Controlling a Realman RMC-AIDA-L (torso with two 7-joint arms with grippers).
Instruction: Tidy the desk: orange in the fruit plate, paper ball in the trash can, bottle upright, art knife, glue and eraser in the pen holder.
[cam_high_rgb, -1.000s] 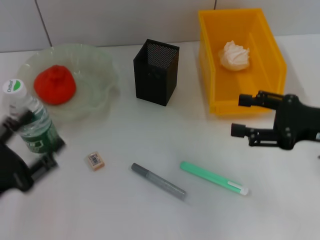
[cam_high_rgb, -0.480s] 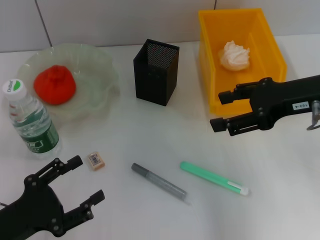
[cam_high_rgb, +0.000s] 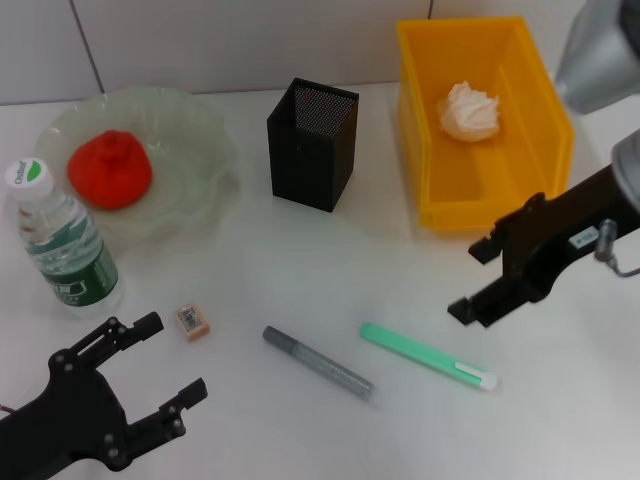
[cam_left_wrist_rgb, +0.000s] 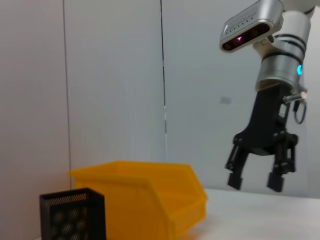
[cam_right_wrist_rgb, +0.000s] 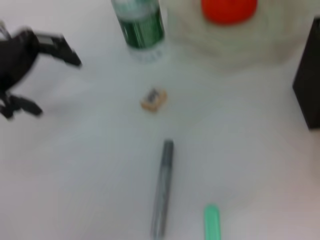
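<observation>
Bottle (cam_right_wrist_rgb: 138, 26) stood upright, orange (cam_right_wrist_rgb: 229, 9) in fruit plate (cam_right_wrist_rgb: 280, 42) just beside it. Eraser (cam_right_wrist_rgb: 153, 99) lay near bottle's base. Grey pen (cam_right_wrist_rgb: 162, 187) lay at eraser's 6 o'clock, green pen (cam_right_wrist_rgb: 212, 223) beside its lower end. Left gripper (cam_right_wrist_rgb: 31, 70), fingers spread, hovered at eraser's 9 o'clock, apart. Pen holder (cam_right_wrist_rgb: 308, 82) at frame edge.

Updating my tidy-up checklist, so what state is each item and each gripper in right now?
orange: in the fruit plate.
paper ball: inside the trash can.
bottle: upright, capped.
eraser: loose on the desk.
grey pen-like item: lying flat.
green pen-like item: lying flat.
pen holder: upright.
left gripper: open, empty.
right gripper: open, empty.
</observation>
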